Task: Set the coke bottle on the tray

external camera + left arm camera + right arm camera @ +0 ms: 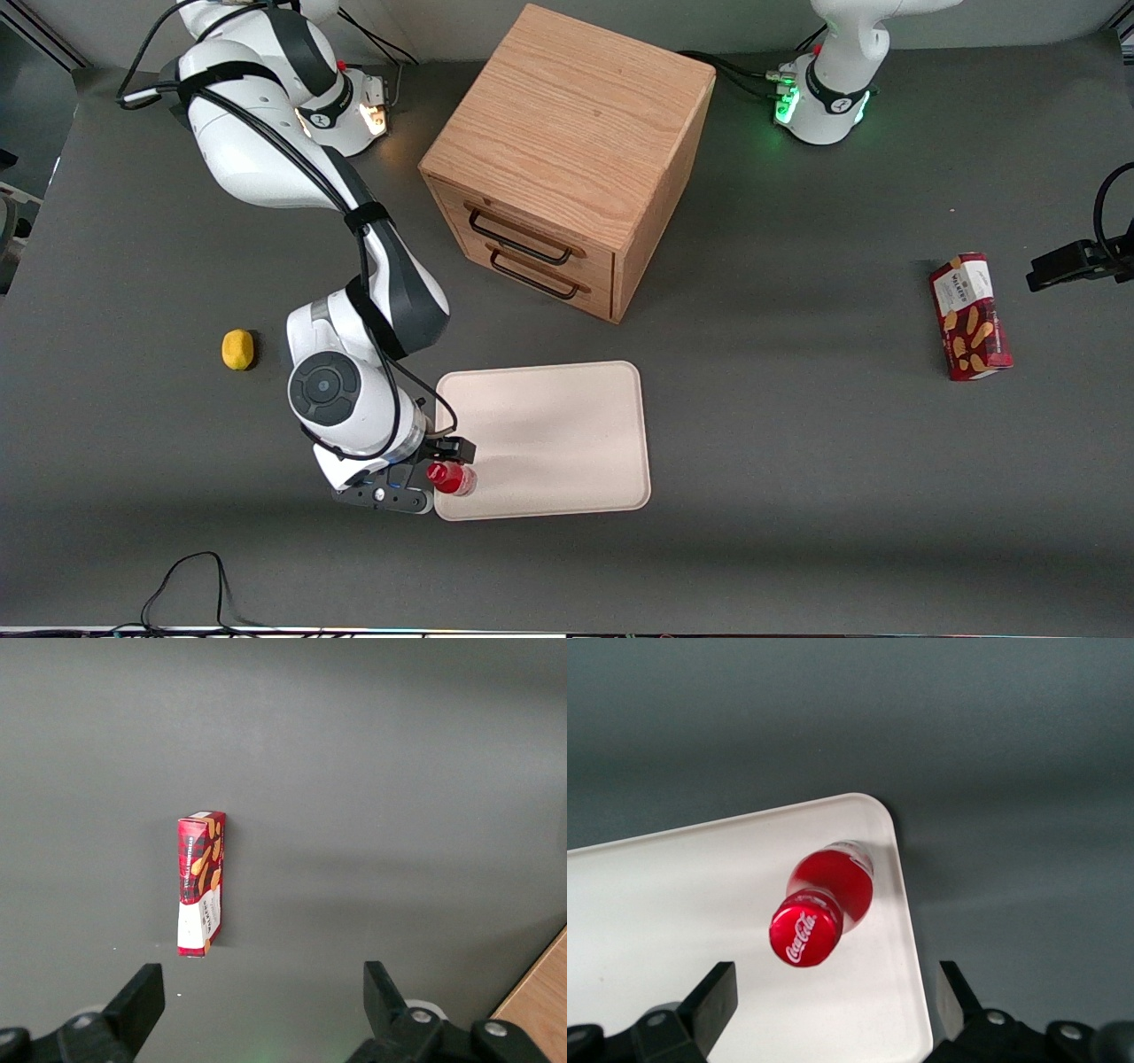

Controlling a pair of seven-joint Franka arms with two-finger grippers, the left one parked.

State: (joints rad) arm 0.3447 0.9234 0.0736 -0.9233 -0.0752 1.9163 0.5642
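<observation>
The coke bottle (452, 478) (826, 902) stands upright on the cream-white tray (554, 425) (664, 912), close to the tray corner nearest the front camera at the working arm's end. Its red cap with white script faces up toward the wrist camera. My right gripper (432, 474) (833, 1014) hovers over that corner, open. Its two black fingers (713, 1001) are spread wide and stand apart from the bottle, with only bare tray between them.
A wooden drawer box (567, 159) stands farther from the front camera than the tray. A yellow lemon-like lump (237, 348) lies toward the working arm's end. A red biscuit box (970, 316) (201, 881) lies toward the parked arm's end. A black cable (190, 576) loops near the table's front edge.
</observation>
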